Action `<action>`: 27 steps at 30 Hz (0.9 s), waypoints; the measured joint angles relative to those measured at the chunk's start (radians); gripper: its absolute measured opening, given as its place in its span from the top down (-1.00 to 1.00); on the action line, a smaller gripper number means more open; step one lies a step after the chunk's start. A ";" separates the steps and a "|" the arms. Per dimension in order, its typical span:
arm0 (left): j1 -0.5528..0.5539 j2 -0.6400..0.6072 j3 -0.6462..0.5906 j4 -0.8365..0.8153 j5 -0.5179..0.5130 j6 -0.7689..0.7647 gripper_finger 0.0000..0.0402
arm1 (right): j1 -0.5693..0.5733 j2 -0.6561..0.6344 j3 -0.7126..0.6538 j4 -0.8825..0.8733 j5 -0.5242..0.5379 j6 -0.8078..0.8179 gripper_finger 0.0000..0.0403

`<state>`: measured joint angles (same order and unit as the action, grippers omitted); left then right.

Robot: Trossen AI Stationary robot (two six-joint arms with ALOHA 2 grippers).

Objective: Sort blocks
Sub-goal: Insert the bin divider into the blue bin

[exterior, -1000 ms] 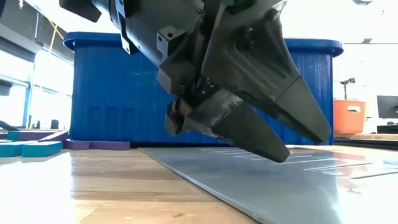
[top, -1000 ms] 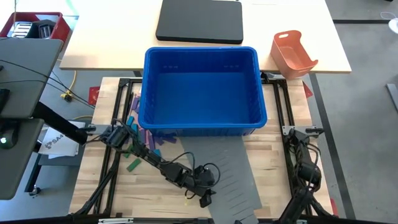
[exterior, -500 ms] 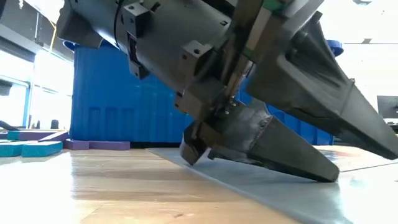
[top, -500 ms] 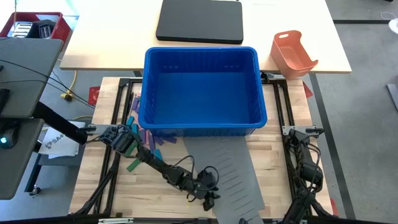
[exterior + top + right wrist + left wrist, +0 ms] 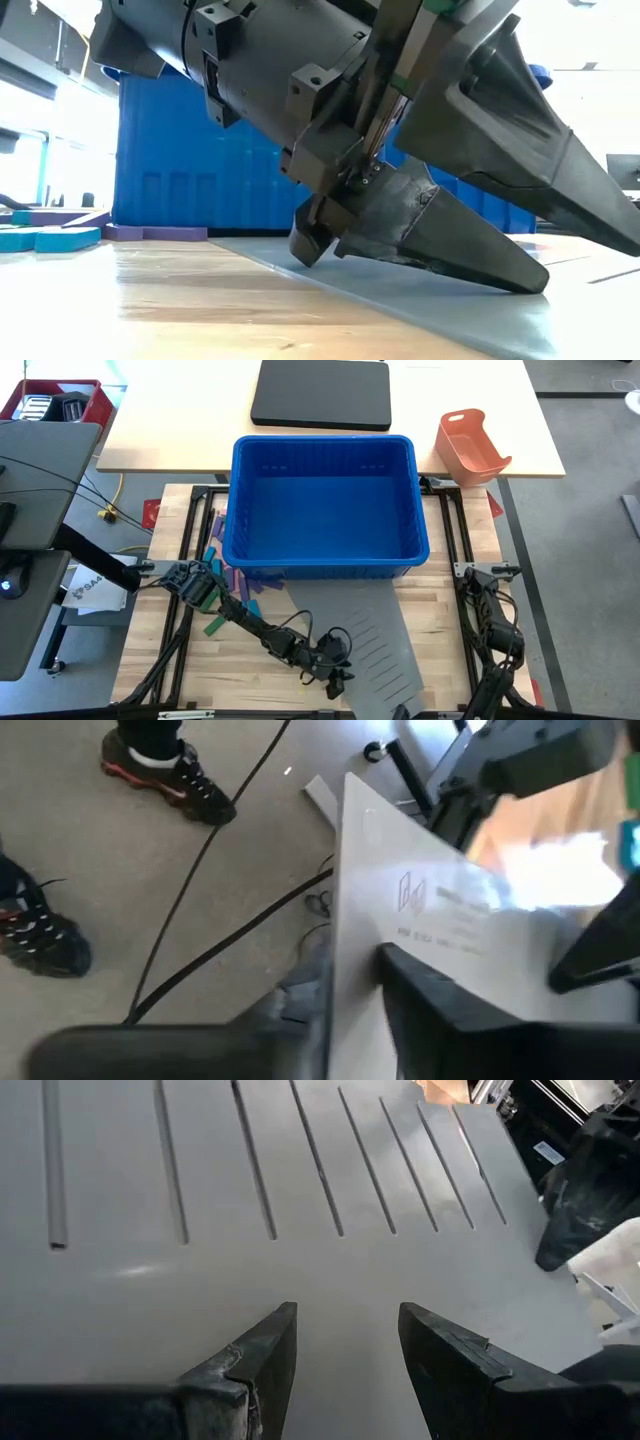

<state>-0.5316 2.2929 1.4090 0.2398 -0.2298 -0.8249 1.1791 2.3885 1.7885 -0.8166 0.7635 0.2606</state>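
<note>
The left gripper [image 5: 335, 678] is lowered over the grey slotted sheet [image 5: 385, 650] near the front edge of the table [image 5: 455, 620]. In the left wrist view its fingers [image 5: 265, 1355] stand apart with bare sheet between them; nothing is gripped. The low view shows the fingertips at or just above the sheet surface.

The blocks [image 5: 232, 582] lie in a loose cluster on the table at the left front corner of the blue bin [image 5: 322, 500], with one green piece [image 5: 215, 625] a little nearer the front. Purple and teal pieces [image 5: 50, 238] appear far off in the low view.

From the left fingers, the blocks lie back toward that arm's own base, well apart, so a retreat along the arm's line is judged necessary. Block long axes vary; several run obliquely.

The right gripper [image 5: 350, 990] hangs off the table's right front corner, closing on the edge of the grey slotted sheet [image 5: 440, 910]. The left arm is clearly nearer the blocks.
</note>
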 joint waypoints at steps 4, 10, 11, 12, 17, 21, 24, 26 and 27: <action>-0.001 -0.001 0.001 -0.001 0.007 0.021 0.16 | 0.014 -0.002 0.003 -0.007 0.061 -0.007 0.94; -0.016 -0.032 0.051 -0.074 0.005 0.139 0.16 | 0.040 0.005 0.082 -0.094 0.120 0.021 0.98; -0.018 -0.040 0.074 -0.101 -0.005 0.162 0.16 | 0.042 0.005 0.107 -0.125 0.127 0.038 0.98; -0.019 -0.054 0.101 -0.122 -0.009 0.187 0.16 | 0.046 0.005 0.133 -0.159 0.133 0.058 0.98; -0.019 -0.090 0.247 -0.266 -0.074 0.305 0.16 | 0.060 0.005 0.269 -0.312 0.162 0.171 0.99; -0.029 -0.094 0.388 -0.403 -0.152 0.415 0.16 | 0.069 0.005 0.375 -0.423 0.236 0.264 1.00; -0.044 -0.101 0.525 -0.547 -0.236 0.492 0.16 | 0.070 0.005 0.450 -0.518 0.308 0.345 1.00; -0.059 -0.103 0.602 -0.647 -0.316 0.524 0.16 | 0.070 0.005 0.492 -0.579 0.363 0.403 1.00; -0.069 -0.100 0.639 -0.691 -0.358 0.545 0.16 | 0.070 0.005 0.514 -0.614 0.388 0.431 1.00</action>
<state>-0.6008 2.1928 2.0479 -0.4509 -0.5883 -0.2799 1.2495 2.3936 2.3028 -1.4305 1.1518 0.6915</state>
